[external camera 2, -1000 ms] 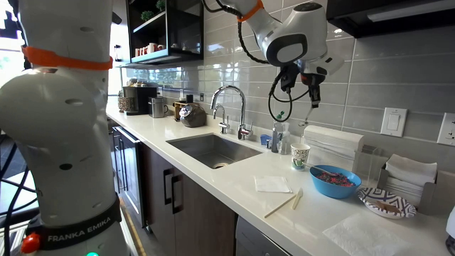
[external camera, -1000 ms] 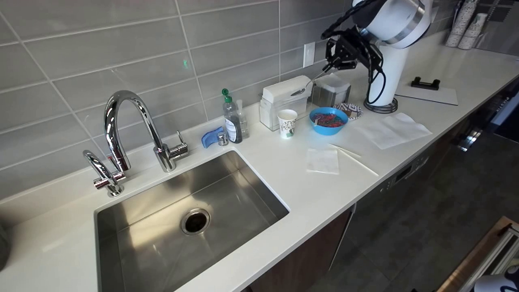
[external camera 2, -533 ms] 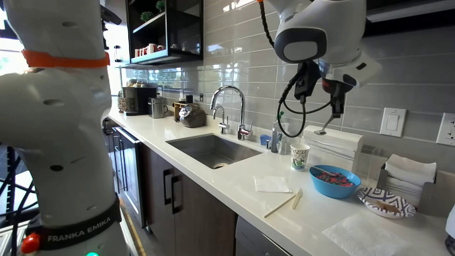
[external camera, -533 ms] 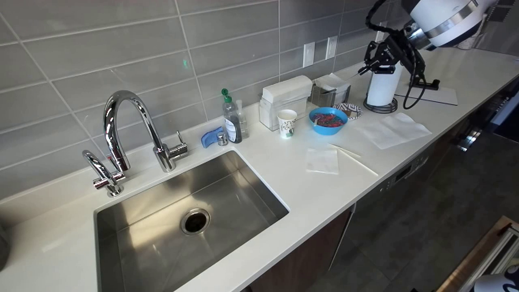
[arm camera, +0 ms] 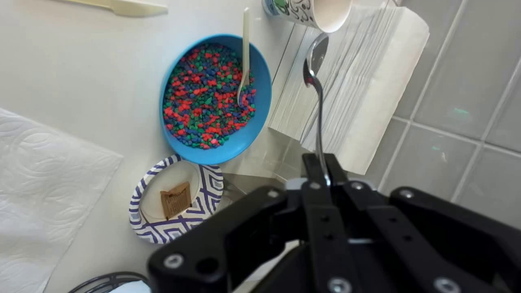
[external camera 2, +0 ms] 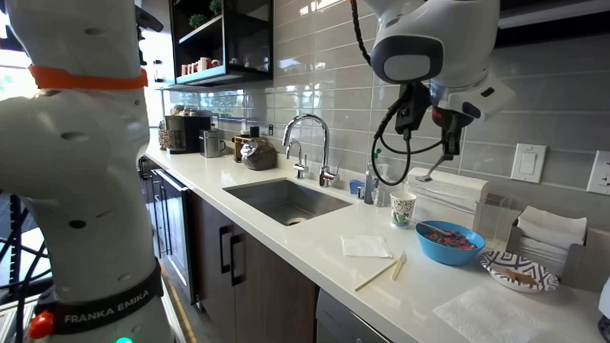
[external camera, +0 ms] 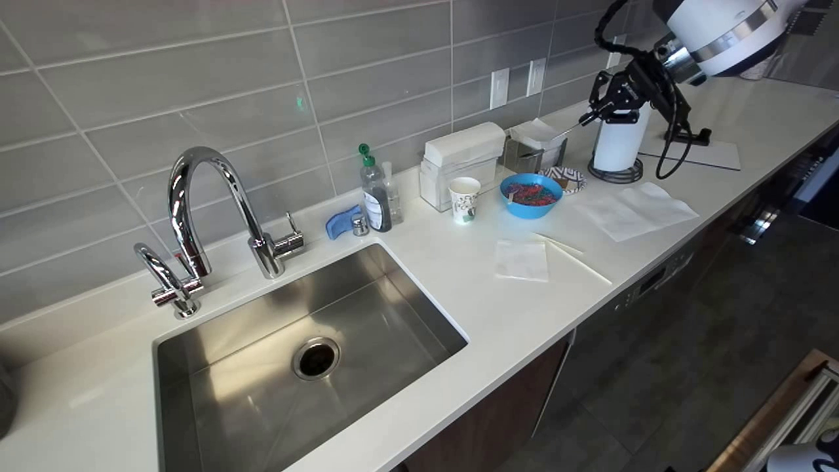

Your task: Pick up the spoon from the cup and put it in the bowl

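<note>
Kitchen is shown | white counter (external camera: 452,269) below the gripper (arm camera: 321,160) is fitted with steel sink (external camera: 367,380) and chrome faucet (external camera: 265,255) | wood-fronted cabinets (external camera 2: 276,286) are set beneath | grey-tiled wall (external camera 2: 491,143) is seen behind the gripper

In an exterior view we look down from above the sink (external camera: 242,406), near us at seven o'clock, across the table (external camera: 485,314) to the arm (external camera: 734,36), farther off at two. In an exterior view we face along the table at a shallower slant, a white robot column (external camera 2: 76,200) very close at nine. In the wrist view we peer steeply down past the claw (arm camera: 324,157), close at five o'clock, with the bowl (arm camera: 240,142) (our closest sight of it) toward eleven. Both exterior views share the sink; all three hold the bowl and the cup (external camera: 464,198).
</note>
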You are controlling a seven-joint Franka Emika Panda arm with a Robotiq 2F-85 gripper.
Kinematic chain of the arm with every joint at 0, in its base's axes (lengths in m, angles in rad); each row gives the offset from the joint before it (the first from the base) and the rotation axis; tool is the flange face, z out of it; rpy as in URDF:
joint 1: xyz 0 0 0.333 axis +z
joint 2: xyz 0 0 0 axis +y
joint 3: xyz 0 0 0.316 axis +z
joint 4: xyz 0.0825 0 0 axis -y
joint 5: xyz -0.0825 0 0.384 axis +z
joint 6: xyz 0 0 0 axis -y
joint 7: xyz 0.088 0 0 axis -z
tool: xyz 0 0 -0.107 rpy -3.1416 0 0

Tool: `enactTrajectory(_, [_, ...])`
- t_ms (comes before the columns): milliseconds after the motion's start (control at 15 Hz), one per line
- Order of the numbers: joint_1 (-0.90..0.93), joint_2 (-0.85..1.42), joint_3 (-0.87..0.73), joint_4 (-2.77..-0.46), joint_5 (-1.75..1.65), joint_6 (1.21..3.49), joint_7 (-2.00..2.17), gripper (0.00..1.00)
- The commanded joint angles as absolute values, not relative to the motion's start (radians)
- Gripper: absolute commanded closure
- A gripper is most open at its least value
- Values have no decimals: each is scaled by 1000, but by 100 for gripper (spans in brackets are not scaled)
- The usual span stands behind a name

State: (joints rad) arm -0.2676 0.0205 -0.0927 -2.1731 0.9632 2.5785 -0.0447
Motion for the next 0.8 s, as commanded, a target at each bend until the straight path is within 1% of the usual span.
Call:
enactTrajectory(0, [-247,60,-142,-2139,981,2529,-84,99])
enactTrajectory(733, [-263,189,-188,-2115,1033,2609,-170,99])
